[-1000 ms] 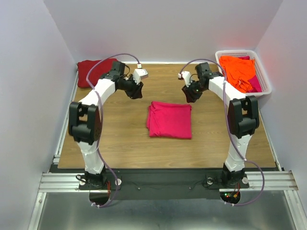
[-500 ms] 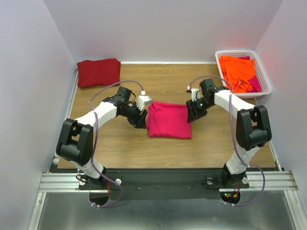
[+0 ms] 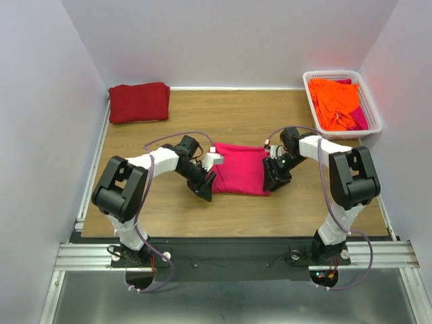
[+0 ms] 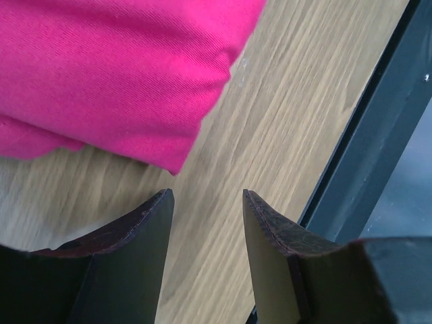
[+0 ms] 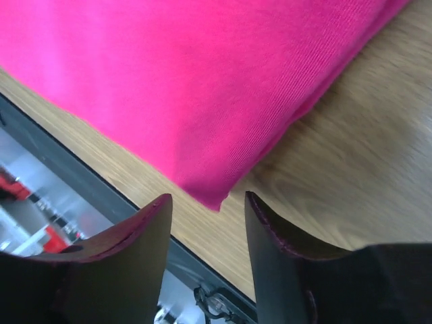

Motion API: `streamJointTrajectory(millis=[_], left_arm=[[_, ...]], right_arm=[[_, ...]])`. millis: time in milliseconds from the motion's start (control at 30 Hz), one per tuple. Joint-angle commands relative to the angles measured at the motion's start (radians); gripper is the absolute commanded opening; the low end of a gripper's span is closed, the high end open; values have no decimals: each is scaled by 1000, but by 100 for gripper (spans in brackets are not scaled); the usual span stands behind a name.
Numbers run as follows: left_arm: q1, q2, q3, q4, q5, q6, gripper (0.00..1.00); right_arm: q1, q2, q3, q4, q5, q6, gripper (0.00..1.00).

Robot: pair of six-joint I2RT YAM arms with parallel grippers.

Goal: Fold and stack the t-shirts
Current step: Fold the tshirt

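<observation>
A bright pink-red t-shirt (image 3: 239, 170) lies folded on the wooden table. My left gripper (image 3: 204, 194) is low at its near left corner. In the left wrist view the shirt (image 4: 115, 74) ends just ahead of the open gripper (image 4: 206, 197), with only bare wood between the fingers. My right gripper (image 3: 270, 185) is at the near right corner. In the right wrist view the shirt's (image 5: 202, 88) corner tip reaches in between the open gripper's (image 5: 208, 198) fingertips, ungripped. A dark maroon-red t-shirt (image 3: 139, 102) lies folded at the back left. Orange t-shirts (image 3: 332, 98) fill the basket.
The white latticed basket (image 3: 375, 121) stands at the back right corner, with a bit of pink cloth beside the orange. The black front rail (image 4: 364, 162) runs close to both grippers along the table's near edge. White walls close the left, back and right sides.
Both arms have swung from the back of the table toward me and down to the pink shirt's near corners. Both grippers' jaws have widened.
</observation>
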Motion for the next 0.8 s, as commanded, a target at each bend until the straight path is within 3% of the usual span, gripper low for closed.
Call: streamJointTrajectory(millis=[0, 200, 333, 400, 567, 667, 767], left_arm=[[0, 19, 21, 10, 61, -35, 56], [-2, 41, 55, 72, 61, -58, 52], [-3, 65, 70, 72, 58, -60, 41], [-3, 55, 72, 88, 48, -64, 33], [3, 54, 85, 44, 31, -35, 0], [35, 36, 95, -26, 5, 1, 0], [69, 1, 104, -89, -21, 43, 0]], right_arm=[[3, 60, 11, -6, -55, -1, 51], [3, 80, 23, -5, -58, -3, 45], [1, 89, 32, -3, -56, -3, 37], [-2, 95, 43, -6, -53, -9, 31], [-19, 97, 72, -9, -43, -8, 14], [-27, 87, 90, -26, -13, -26, 2], [-33, 80, 103, -63, 10, -53, 1]])
